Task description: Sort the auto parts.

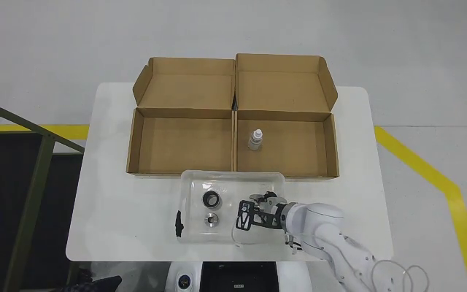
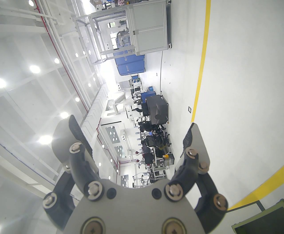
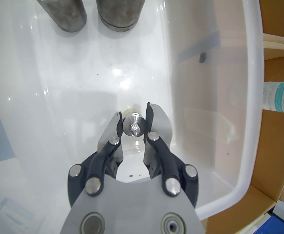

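Grip looks sound: the right gripper (image 3: 133, 128) is nearly closed, its jaws pinching a small shiny metal part (image 3: 132, 130) low inside the clear bin (image 3: 250, 106), near one wall. Lifting straight up (before any sideways travel) should keep it off that wall and the two dark cylinders (image 3: 119, 13) nearby, then on toward the cardboard boxes (image 1: 182, 142). The left gripper (image 2: 133, 124) hangs wide open, holding nothing, aimed away from the table (image 1: 109, 182).

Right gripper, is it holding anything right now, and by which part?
Yes. The right gripper is shut on a small round metal part inside the white bin, its pads pinching the part's curved sides. The left gripper is open and holds nothing.
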Tool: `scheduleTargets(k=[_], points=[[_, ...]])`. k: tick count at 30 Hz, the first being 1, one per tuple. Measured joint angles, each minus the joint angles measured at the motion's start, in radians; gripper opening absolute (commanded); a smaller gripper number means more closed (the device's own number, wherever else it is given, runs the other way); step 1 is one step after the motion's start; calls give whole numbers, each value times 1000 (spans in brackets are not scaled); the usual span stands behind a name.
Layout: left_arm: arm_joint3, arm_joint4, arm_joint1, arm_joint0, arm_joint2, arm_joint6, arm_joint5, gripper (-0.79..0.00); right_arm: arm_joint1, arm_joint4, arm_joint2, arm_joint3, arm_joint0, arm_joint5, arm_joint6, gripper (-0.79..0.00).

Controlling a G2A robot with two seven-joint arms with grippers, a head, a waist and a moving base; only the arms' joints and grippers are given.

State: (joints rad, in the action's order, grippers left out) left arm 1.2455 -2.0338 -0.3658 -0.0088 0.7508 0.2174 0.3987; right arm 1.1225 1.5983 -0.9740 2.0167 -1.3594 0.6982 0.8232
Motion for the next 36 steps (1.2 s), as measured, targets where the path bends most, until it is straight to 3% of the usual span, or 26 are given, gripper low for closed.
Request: scheduleTargets(k=[14,27,36], points=[[0,0,0,0,0,0,0,0,-3,-15,-8,27,-7,-7,-117,-785],[0,0,0,0,0,0,0,0,-7,-89,-80,19,-48,-116,-468,-785],[0,0,0,0,0,0,0,0,-11,-243,-143,1,-74,-95,-706,-785]])
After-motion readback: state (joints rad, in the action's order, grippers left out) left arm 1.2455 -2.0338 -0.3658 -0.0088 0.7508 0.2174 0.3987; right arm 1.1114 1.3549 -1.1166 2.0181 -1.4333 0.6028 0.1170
